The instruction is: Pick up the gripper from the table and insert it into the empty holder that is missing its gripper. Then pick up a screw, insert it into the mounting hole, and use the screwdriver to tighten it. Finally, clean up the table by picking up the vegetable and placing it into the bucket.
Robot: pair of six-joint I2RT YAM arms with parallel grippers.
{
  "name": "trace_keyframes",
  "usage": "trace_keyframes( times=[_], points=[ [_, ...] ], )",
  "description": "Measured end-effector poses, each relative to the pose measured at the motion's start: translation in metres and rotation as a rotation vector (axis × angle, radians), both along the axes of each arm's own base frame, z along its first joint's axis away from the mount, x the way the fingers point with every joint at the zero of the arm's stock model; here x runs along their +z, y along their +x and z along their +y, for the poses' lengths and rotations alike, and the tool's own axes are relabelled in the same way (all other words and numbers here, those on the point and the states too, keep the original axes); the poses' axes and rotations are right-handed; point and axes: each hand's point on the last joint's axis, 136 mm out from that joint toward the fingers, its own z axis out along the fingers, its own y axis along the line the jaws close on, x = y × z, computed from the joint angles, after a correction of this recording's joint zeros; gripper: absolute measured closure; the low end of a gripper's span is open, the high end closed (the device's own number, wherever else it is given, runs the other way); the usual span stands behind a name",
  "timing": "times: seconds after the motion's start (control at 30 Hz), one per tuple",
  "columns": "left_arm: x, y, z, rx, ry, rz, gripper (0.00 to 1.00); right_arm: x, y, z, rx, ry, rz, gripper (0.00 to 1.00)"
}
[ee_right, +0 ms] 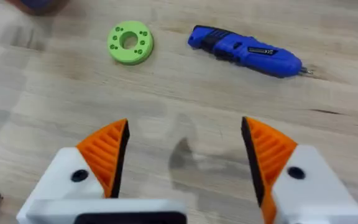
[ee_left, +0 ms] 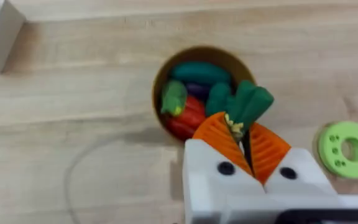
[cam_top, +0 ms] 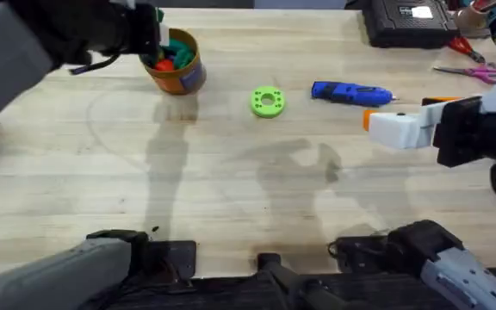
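The left gripper [ee_left: 246, 134] hangs directly over the mouth of the bucket [ee_left: 160, 78], its two orange pads pinched together on the vegetable [ee_left: 248, 102], whose dark-green body sticks out just past the fingertips toward the tub. Holding the piece at the very tip of the jaws, right above the opening, looks like the set-up for a drop: once the pads part, it should fall in among the toys already there. Inside the bucket I count about four pieces: one teal, one red, one small purple one half hidden and one lighter green lying on the red, though the pile overlaps and the count is a judgement. The right gripper [ee_right: 182, 152] hovers over bare table [cam_top: 231, 189] with its two orange pads spread wide and nothing between them; it appears to be waiting out of the way. Ahead of its open jaws lie one screwdriver [ee_right: 247, 50], flat on its side with the thin tip pointing away from the green ring [ee_right: 130, 42], and that single ring just beside it, the two apart and not touching. A pair of scissors [cam_top: 472, 72] and one black box [cam_top: 407, 21] sit at the far edge beyond the right arm. With the vegetable poised over the tub, the clean-up seems nearly finished.
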Motion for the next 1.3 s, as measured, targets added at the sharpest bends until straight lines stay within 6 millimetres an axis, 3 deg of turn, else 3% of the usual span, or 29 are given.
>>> trace_keyframes(
  times=[0.23,0.33,0.37,0.4,0.43,0.5,0.7,0.83,0.87,0.93,1.1,1.13,1.3],
  points=[
    [-0.037,0.045,-0.003,0.000,0.000,-0.008,0.983,0.000,0.000,0.000,0.000,0.000,0.000,0.010],
    [-0.047,0.049,-0.003,0.000,0.001,0.007,0.983,0.000,0.000,0.000,0.000,-0.001,0.001,0.011],
    [-0.048,0.049,-0.003,0.000,0.001,0.010,0.938,-0.001,-0.001,0.000,0.000,-0.001,0.003,0.011],
    [-0.047,0.049,-0.003,0.000,0.001,0.008,0.763,-0.001,-0.001,0.000,0.000,-0.001,0.004,0.011],
    [-0.045,0.049,-0.003,0.000,0.000,0.003,0.328,-0.001,-0.001,0.000,0.000,-0.001,0.004,0.011],
    [-0.044,0.048,-0.003,0.002,-0.002,0.001,0.055,-0.001,-0.001,0.000,0.000,-0.001,0.004,0.011],
    [-0.034,0.035,-0.002,0.003,-0.003,0.012,0.015,-0.001,-0.001,0.000,0.000,-0.001,0.004,0.011],
    [-0.006,0.010,-0.001,0.010,-0.011,-0.003,0.015,-0.001,-0.001,0.000,0.000,-0.001,0.004,0.010],
    [0.010,-0.024,0.001,0.011,-0.010,0.027,0.015,-0.001,-0.001,0.000,0.000,-0.001,0.004,0.010],
    [0.015,-0.048,0.003,0.013,-0.010,0.061,0.015,-0.001,-0.001,0.000,0.000,-0.001,0.003,0.010],
    [0.015,-0.099,0.006,0.014,-0.004,0.158,0.015,0.002,0.002,0.000,0.000,0.002,-0.009,0.011],
    [0.010,-0.125,0.007,0.014,0.001,0.228,0.015,0.002,0.002,0.001,0.000,0.003,-0.010,0.011],
    [0.000,-0.153,0.009,0.015,0.007,0.323,0.015,-0.002,0.005,0.001,-0.002,0.000,0.008,0.010]
  ],
)
